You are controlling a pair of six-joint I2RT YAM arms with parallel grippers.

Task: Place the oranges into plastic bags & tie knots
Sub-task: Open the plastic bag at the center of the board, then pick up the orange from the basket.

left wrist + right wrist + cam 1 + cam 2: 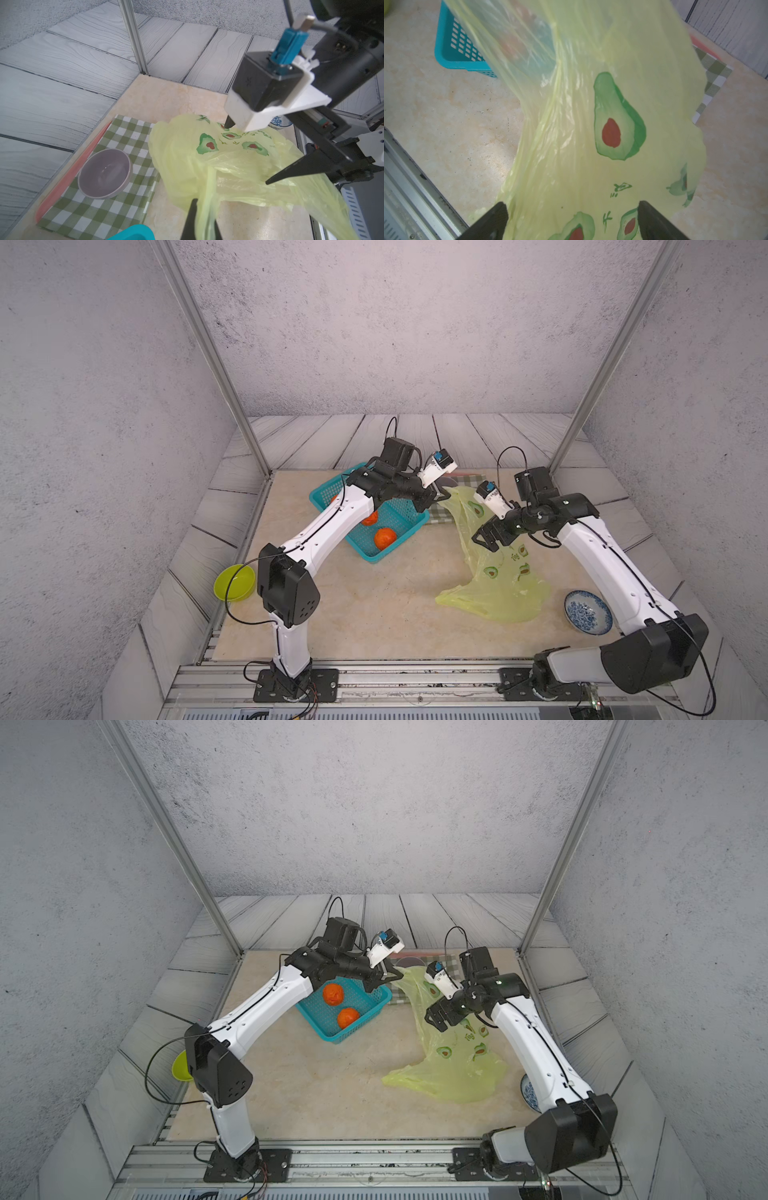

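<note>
Your left gripper (437,494) is clenched on a strip of the plastic bag (494,585), holding that end up beside the basket (370,559). Your right gripper (484,543) hangs released, astride the film. Pinch only the opposite rim and spread the mouth; the oranges (348,1018) lie in the basket.

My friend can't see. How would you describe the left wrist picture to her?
A crinkly yellow-green bag with avocado prints fills the middle, one strip of it pinched in the left gripper. The right gripper hangs open over it, and a grey bowl sits on a green checked cloth.
</note>
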